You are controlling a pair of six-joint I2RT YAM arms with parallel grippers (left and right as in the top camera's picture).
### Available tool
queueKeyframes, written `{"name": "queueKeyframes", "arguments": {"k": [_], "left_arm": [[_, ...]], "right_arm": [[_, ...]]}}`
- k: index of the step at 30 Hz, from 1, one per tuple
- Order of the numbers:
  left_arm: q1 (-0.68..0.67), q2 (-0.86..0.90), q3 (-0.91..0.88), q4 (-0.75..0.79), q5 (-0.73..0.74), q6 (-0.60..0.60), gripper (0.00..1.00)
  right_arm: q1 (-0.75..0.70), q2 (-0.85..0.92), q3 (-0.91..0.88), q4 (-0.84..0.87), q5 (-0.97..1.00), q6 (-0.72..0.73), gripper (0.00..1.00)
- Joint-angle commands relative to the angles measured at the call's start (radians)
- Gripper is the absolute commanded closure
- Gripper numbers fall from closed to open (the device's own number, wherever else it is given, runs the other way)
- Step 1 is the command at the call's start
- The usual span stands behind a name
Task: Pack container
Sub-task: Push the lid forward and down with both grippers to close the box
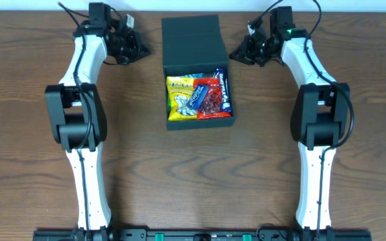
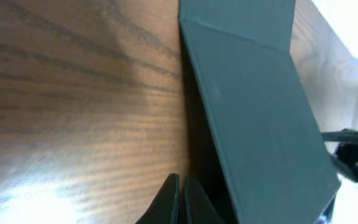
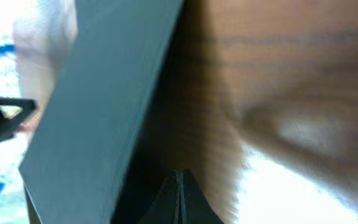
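The dark teal-green container (image 1: 170,122) stands at the table's middle back with its hinged flap lid (image 1: 191,40) standing open behind it. Inside lie a yellow snack packet (image 1: 179,98), a red one (image 1: 213,100) and blue ones. My left gripper (image 1: 143,51) is shut and empty, low on the table just left of the lid; the left wrist view shows its fingers (image 2: 180,186) beside the lid's outer face (image 2: 260,118). My right gripper (image 1: 235,55) is shut and empty just right of the lid; its fingers (image 3: 179,182) sit beside the lid (image 3: 98,106).
The brown wooden table (image 1: 32,167) spreads around the box. Both arms reach from the front edge up along the left and right sides. A white wall edge runs along the far back.
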Motion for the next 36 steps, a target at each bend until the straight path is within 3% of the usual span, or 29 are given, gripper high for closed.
{"name": "queueKeyframes", "arguments": {"k": [1, 11, 19, 23, 28, 36], "left_arm": [[0.004, 0.053, -0.006, 0.045, 0.082, -0.118, 0.94], [-0.008, 0.144, -0.006, 0.262, 0.230, -0.342, 0.94], [-0.060, 0.148, -0.005, 0.294, 0.273, -0.346, 0.94], [-0.040, 0.140, 0.034, 0.300, 0.362, -0.306, 0.94], [-0.004, 0.088, 0.100, 0.285, 0.403, -0.235, 0.94], [0.003, -0.055, 0.106, 0.274, 0.419, -0.081, 0.94]], "right_arm": [[-0.005, 0.047, 0.011, 0.053, -0.084, 0.098, 0.99], [0.005, 0.098, 0.011, 0.234, -0.161, 0.232, 0.99], [0.040, 0.098, 0.011, 0.311, -0.230, 0.257, 0.99], [0.027, 0.089, 0.011, 0.376, -0.306, 0.256, 0.99], [0.010, -0.003, 0.011, 0.360, -0.314, 0.127, 0.99], [0.021, -0.161, 0.011, 0.145, -0.315, -0.172, 0.99]]}}
